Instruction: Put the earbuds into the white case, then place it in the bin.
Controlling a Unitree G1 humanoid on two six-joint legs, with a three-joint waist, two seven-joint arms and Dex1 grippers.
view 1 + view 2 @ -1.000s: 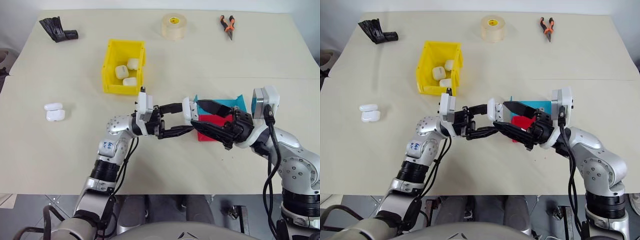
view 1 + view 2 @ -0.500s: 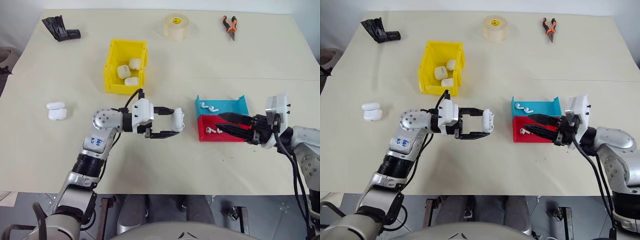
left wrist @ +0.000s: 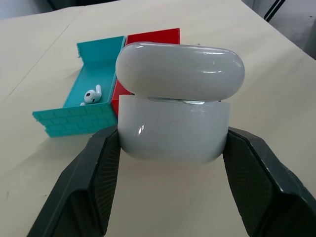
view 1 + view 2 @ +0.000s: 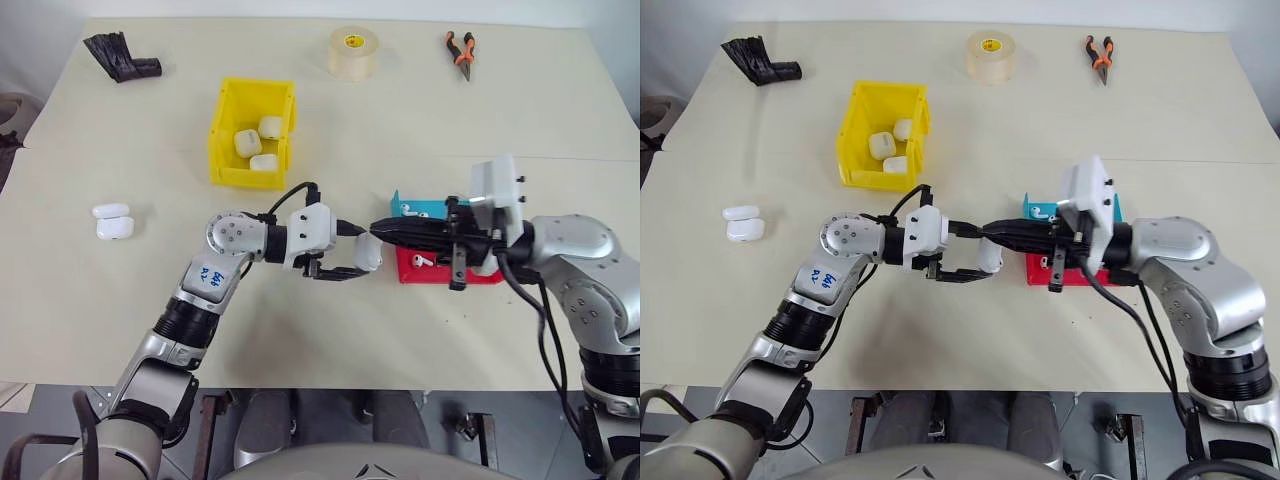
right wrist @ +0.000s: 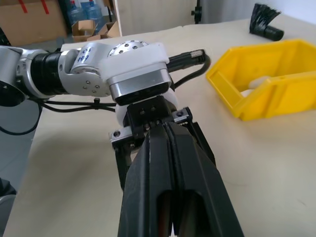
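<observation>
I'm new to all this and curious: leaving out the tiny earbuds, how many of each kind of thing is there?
white cases: 5 (3 in the yellow bin, 1 on the table, 1 in the left gripper)
yellow bin: 1
trays: 2 (blue, red)
tape roll: 1
pliers: 1
black object: 1
total: 11

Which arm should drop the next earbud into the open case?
Probably the right. Its tool is shut and its tip sits right at the white case, which the left tool clamps with the lid up. The left is occupied as the holder. Whether the right carries an earbud can't be seen.
</observation>
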